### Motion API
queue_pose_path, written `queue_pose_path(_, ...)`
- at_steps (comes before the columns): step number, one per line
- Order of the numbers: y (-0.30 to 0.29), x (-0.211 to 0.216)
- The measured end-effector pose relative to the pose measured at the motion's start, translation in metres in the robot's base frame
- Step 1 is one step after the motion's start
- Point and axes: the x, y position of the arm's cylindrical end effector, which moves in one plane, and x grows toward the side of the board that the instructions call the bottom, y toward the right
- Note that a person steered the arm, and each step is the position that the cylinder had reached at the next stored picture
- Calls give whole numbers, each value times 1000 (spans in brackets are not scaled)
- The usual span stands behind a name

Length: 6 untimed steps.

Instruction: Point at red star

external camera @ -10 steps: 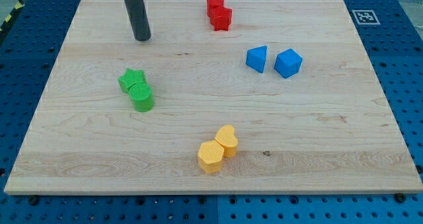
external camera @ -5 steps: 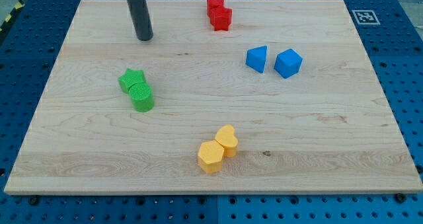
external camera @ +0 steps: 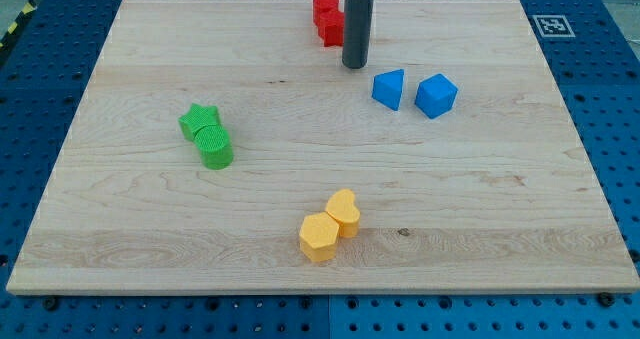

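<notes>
Two red blocks touch near the view's top centre: one (external camera: 324, 6) at the upper left, and a star-like one (external camera: 332, 29) below it, partly hidden by my rod. My tip (external camera: 354, 65) rests on the board just below and right of the red pair, close to the lower red block. Whether the rod touches that block cannot be told. The tip is up and left of the blue blocks.
Two blue blocks (external camera: 389, 88) (external camera: 436, 95) lie right of the tip. A green star (external camera: 199, 121) touches a green cylinder (external camera: 214, 147) at the left. Two yellow blocks (external camera: 318, 237) (external camera: 343, 213) sit at the bottom centre. A marker tag (external camera: 551, 25) is at the board's top right corner.
My rod has moved from the view's upper left across to the right, ending beside the red blocks. No block has moved.
</notes>
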Motion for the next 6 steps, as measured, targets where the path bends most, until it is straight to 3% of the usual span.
queue_pose_path(2, 2, 2)
queue_pose_path(4, 42, -1)
queue_pose_path(6, 42, -33)
